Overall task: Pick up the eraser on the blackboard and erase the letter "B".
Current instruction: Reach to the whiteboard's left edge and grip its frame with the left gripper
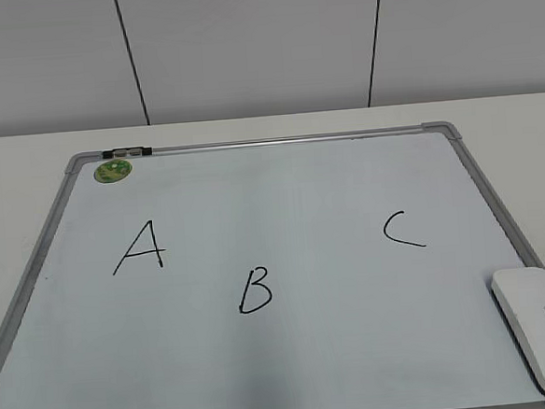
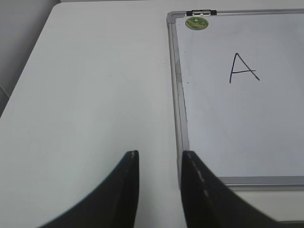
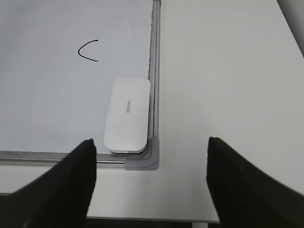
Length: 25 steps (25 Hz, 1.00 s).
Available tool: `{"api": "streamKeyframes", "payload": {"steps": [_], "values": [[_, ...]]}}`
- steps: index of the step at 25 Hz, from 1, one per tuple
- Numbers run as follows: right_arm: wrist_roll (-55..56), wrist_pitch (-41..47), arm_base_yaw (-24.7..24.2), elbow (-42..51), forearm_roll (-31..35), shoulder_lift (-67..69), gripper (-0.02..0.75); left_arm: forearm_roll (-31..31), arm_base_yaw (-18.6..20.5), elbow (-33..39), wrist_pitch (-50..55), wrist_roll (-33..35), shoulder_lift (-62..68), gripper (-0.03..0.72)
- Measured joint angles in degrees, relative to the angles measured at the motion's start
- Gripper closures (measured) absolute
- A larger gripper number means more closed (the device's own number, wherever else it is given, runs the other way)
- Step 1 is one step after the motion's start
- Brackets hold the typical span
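The blackboard (image 1: 328, 191) is a white board with a grey frame, lying flat on the table. The black letter "B" (image 1: 255, 290) is at its lower middle, seen only in the exterior view. The white eraser (image 1: 540, 328) lies on the board's near right corner against the frame; it also shows in the right wrist view (image 3: 127, 115). My right gripper (image 3: 151, 140) is wide open and empty, just short of that corner. My left gripper (image 2: 160, 154) is narrowly open and empty over the table at the board's left frame (image 2: 178, 95). Neither gripper shows in the exterior view.
A black "A" (image 1: 140, 247) is left of the "B" and a black "C" (image 1: 403, 230) is to its right. A round green magnet (image 1: 113, 169) sits at the board's far left corner. White table (image 2: 95, 95) surrounds the board; its right edge (image 3: 289, 28) is close.
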Motion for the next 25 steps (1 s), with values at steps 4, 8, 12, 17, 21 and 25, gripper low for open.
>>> {"api": "streamKeyframes", "payload": {"steps": [4,8,12,17,21,25], "values": [[0.0,0.0,0.0,0.0,0.0,0.0,0.202,0.0,0.0,0.0,0.0,0.0,0.0,0.45],[0.0,0.0,0.0,0.0,0.0,0.0,0.202,0.0,0.0,0.0,0.0,0.0,0.0,0.45],[0.0,0.0,0.0,0.0,0.0,0.0,0.202,0.1,0.0,0.0,0.0,0.0,1.2,0.449],[0.0,0.0,0.0,0.0,0.0,0.0,0.202,0.1,0.0,0.0,0.0,0.0,10.5,0.449],[0.0,0.0,0.0,0.0,0.0,0.0,0.202,-0.8,0.0,-1.1,-0.1,0.0,18.9,0.445],[0.0,0.0,0.0,0.0,0.0,0.0,0.202,-1.3,0.0,-5.7,-0.8,0.0,28.3,0.445]]}}
